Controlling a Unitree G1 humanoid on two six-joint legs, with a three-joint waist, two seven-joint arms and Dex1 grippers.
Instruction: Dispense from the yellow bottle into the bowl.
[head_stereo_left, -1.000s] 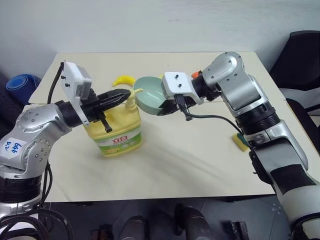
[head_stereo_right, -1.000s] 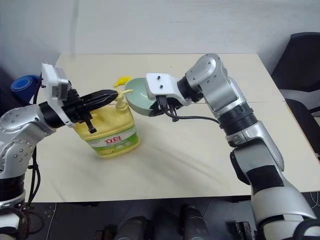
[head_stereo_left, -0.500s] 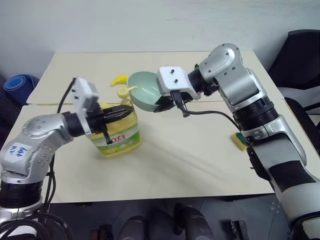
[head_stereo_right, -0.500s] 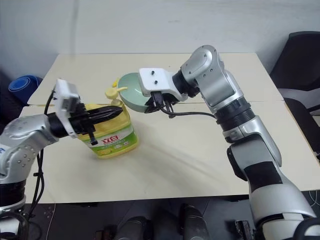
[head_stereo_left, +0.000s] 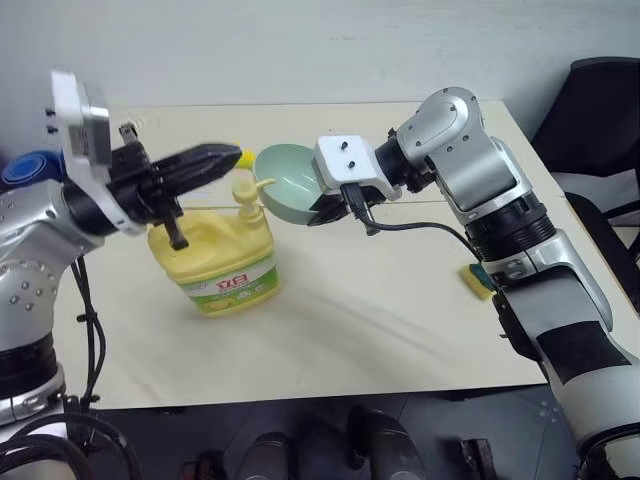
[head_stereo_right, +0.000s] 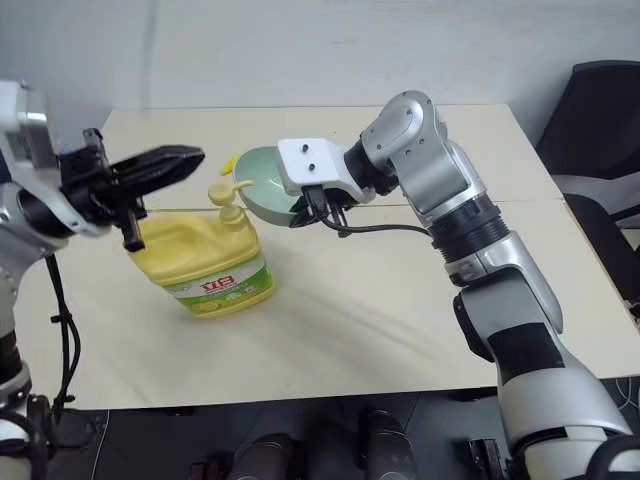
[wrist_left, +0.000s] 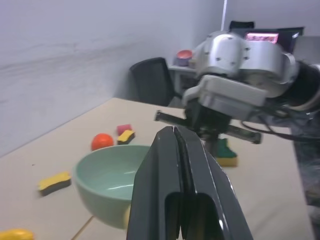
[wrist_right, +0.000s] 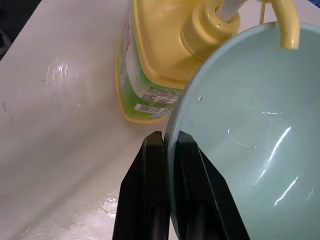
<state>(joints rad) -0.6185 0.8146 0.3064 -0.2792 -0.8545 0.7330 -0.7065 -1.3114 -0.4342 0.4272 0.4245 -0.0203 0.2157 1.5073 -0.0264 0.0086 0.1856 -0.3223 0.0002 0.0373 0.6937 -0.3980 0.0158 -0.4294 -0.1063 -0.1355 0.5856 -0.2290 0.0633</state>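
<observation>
**A:** Beside the yellow bottle (head_stereo_left: 217, 258), which stands upright on the table (head_stereo_left: 380, 320), where is the bowl (head_stereo_left: 290, 184)?

**B:** Held off the table just past the bottle's pump head (head_stereo_left: 247, 190), its rim pinched between the fingers of the right gripper (wrist_right: 167, 145); the spout hangs over the bowl's inner wall, so the catch looks set.

**A:** And the left gripper (head_stereo_left: 222, 155)?

**B:** Closed tight with nothing in it, hovering above the pump head and a little to the bottle's handle side; its fingers lie roughly level, pointing toward the bowl.

**A:** So how should the press go?

**B:** My judgement: bring the closed tips squarely over the pump cap and push straight down; an off-centre push could tip the bottle or slide off the cap; keep the bowl steady under the spout, tilted no further.

**A:** The right arm's pose?

**B:** Reaching across toward the bottle, wrist bent, gripper angled downward.
</observation>
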